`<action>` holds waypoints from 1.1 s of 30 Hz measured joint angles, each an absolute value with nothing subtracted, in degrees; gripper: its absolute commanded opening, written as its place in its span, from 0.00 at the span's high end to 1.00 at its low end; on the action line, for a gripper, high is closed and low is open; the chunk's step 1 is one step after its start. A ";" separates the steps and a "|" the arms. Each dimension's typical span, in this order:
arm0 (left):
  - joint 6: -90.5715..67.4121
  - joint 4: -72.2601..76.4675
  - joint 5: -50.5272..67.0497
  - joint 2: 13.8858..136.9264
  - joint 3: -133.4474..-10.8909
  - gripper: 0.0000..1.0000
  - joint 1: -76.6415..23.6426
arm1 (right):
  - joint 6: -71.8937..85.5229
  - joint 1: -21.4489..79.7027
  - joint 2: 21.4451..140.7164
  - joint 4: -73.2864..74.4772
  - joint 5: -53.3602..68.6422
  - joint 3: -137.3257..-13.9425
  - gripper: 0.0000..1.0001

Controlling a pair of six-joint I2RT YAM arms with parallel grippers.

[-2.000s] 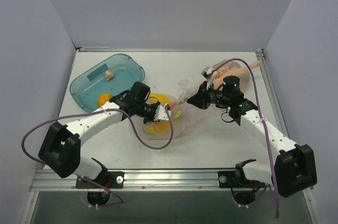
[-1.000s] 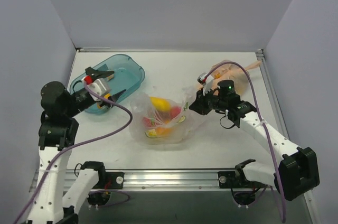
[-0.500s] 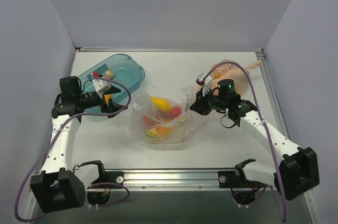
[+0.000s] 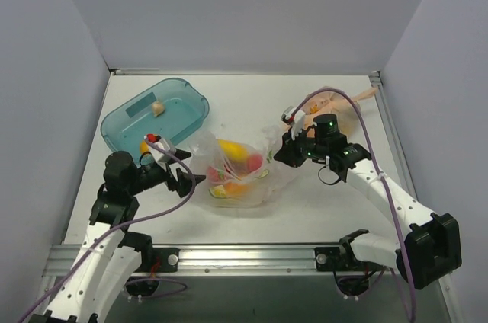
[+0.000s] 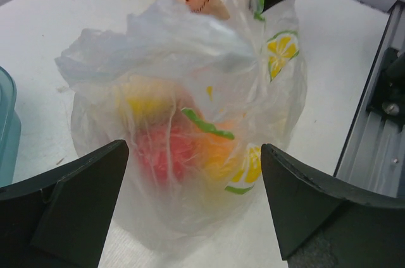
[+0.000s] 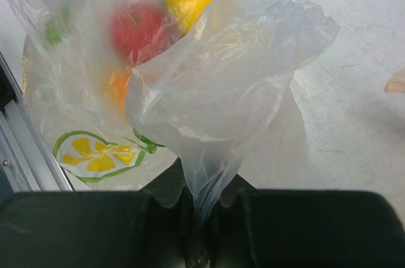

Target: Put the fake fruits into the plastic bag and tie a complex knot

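The plastic bag [image 4: 238,178] sits on the table [image 4: 252,102] between my two arms. It is thin, soft and slippery, and I judge it will sag under its load, so the bunched mouth is the place to hold, not the belly. My right claw [image 4: 280,151] is pinched on one corner of that mouth. My left claw [image 4: 187,171] gapes wide just beside the bag, holding nothing. Inside I count three fruits [image 4: 232,163] for sure: yellow, red, orange. One orange piece [image 4: 145,145] and one pale piece [image 4: 158,107] lie in the single teal tray [image 4: 126,129].
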State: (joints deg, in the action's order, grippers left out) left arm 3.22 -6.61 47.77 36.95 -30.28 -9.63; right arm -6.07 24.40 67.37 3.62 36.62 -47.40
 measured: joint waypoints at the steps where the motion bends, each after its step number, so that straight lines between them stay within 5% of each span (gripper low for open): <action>1: 0.62 -6.70 45.15 34.79 -30.22 0.03 -11.75 | -6.07 24.53 67.37 3.73 36.62 -47.44 1.00; 13: -15.38 -8.01 8.21 40.97 -34.28 0.03 -35.00 | -5.96 25.50 67.37 3.92 36.64 -48.07 1.00; 20: -12.34 -1.56 -7.14 50.00 -34.72 0.03 -37.47 | -6.79 25.71 67.33 4.27 36.88 -48.12 1.00; 25: -10.37 5.34 -7.22 52.73 -34.50 0.07 -32.21 | -8.75 25.71 66.94 4.58 37.50 -48.12 1.00; 33: -15.53 21.37 11.77 59.57 -33.19 0.04 -22.70 | -11.97 25.98 66.59 4.64 38.85 -48.12 1.00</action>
State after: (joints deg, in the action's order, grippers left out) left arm -15.53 21.37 11.77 59.57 -33.19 -22.70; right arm -11.97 25.98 66.59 4.64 38.85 -48.12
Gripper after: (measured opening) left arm 0.952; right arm 0.036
